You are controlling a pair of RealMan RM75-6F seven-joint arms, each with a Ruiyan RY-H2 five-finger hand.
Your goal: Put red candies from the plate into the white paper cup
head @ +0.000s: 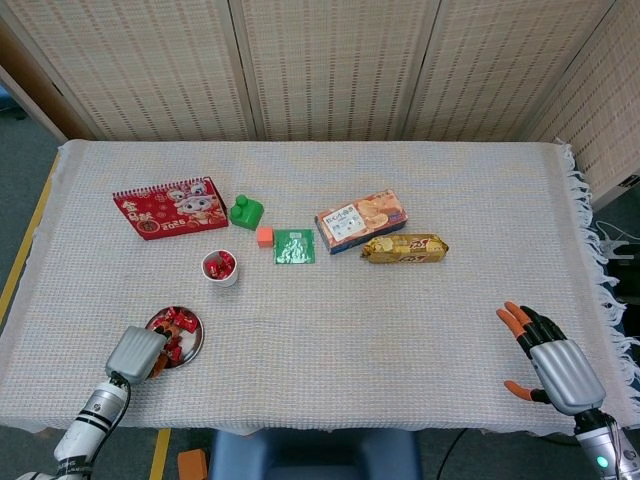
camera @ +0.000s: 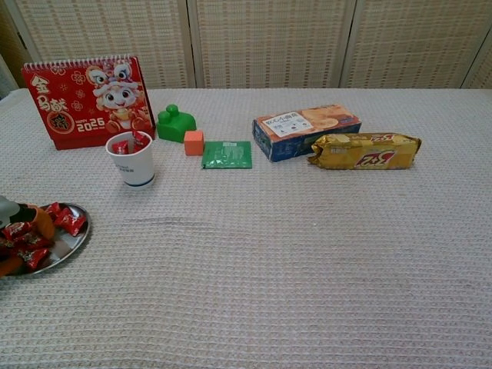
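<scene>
While the left hand (head: pixel 137 351) is reaching over the near edge of the round metal plate (head: pixel 190 343), its orange fingertips (camera: pixel 38 221) are sitting among the crinkly red candies (camera: pixel 68 221); whether it is gripping one I cannot tell. Behind the plate, the white paper cup (camera: pixel 131 160) is standing upright with several red wrappers already showing inside. A red desk calendar (camera: pixel 86 100) is leaning behind it. Everything is resting on a waffle-textured cloth (head: pixel 340 330) before woven screens. Only the head view is showing the right hand (head: pixel 546 357), lying apart at the far right, fingers spread and holding nothing.
</scene>
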